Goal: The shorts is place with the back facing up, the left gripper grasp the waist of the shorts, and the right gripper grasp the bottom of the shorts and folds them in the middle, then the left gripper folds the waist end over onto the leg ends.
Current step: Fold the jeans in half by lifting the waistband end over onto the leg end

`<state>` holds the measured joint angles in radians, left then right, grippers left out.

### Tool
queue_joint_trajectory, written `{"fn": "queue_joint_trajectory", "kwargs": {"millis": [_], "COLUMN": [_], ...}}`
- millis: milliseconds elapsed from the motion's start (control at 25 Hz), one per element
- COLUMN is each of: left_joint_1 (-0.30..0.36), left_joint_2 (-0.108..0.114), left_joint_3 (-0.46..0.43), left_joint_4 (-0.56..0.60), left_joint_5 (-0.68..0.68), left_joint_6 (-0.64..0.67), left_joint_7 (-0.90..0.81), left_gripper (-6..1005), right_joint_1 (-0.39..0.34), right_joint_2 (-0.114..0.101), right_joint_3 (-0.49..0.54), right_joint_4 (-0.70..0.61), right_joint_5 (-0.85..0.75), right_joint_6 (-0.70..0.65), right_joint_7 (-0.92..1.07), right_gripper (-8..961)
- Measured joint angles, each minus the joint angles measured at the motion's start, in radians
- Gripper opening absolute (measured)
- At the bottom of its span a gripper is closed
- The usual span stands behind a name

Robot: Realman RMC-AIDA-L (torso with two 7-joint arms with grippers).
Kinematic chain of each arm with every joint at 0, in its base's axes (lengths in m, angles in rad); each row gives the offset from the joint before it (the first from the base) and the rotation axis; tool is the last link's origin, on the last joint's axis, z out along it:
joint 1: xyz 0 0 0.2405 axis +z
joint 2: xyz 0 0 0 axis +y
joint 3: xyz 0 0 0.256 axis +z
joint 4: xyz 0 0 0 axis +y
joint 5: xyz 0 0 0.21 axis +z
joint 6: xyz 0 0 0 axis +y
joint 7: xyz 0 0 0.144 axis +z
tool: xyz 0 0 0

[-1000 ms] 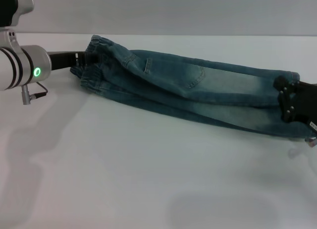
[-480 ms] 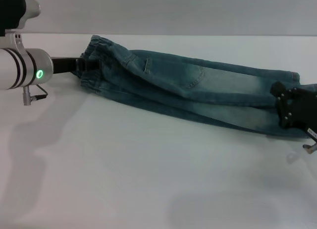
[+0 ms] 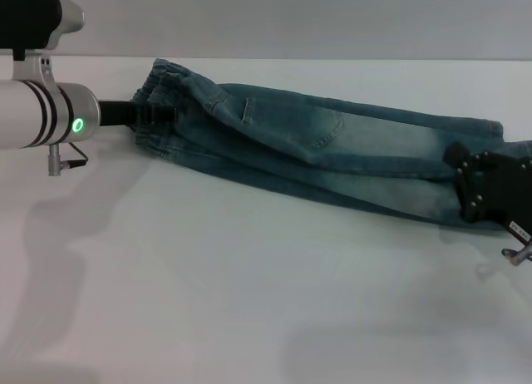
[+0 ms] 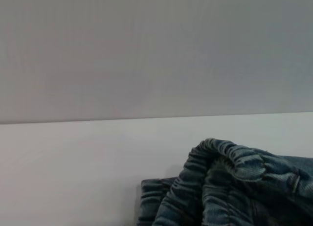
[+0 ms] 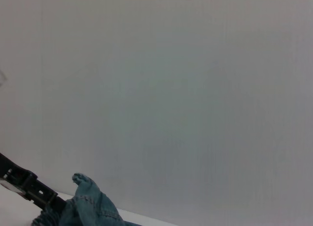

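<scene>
The shorts lie folded lengthwise into a long strip, so the waist-over-legs fold comes next: lift the waist cleanly and carry it toward the leg ends without dragging layers apart. The left gripper sits at the waist, apparently pinching it; the strip stretches away from it to the right gripper, whose jaws I cannot tell.
</scene>
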<state>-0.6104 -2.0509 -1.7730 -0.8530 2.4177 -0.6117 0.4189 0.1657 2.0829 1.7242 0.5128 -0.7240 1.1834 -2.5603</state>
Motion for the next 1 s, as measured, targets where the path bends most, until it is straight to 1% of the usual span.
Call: {"fn": "queue_joint_trajectory", "kwargs": {"millis": [280, 480, 720, 1000], "left_joint_1": [-0.018, -0.019, -0.020, -0.044], "left_joint_2": [0.002, -0.001, -0.002, 0.000], "left_joint_3": [-0.014, -0.028, -0.049, -0.056], "left_joint_4": [0.035, 0.029, 0.029, 0.063], "left_joint_5": [0.002, 0.056, 0.069, 0.075], "left_joint_6": [0.003, 0.013, 0.028, 0.021], "left_joint_7": [0.000, -0.007, -0.011, -0.010], "left_gripper": [850, 850, 849, 849], "right_joint_1": [-0.004, -0.003, -0.004, -0.003], "right_joint_2": [0.001, 0.001, 0.000, -0.001], "right_joint_3": [0.000, -0.014, -0.020, -0.021], "right_joint_4": [-0.004, -0.004, -0.003, -0.004], "right_joint_5": [0.002, 0.005, 0.007, 0.008], "right_joint_6": [0.023, 0.026, 0.033, 0.034], "right_joint_7": [0.007, 0.009, 0.009, 0.013], "right_gripper": [-2, -1, 0, -1]}}
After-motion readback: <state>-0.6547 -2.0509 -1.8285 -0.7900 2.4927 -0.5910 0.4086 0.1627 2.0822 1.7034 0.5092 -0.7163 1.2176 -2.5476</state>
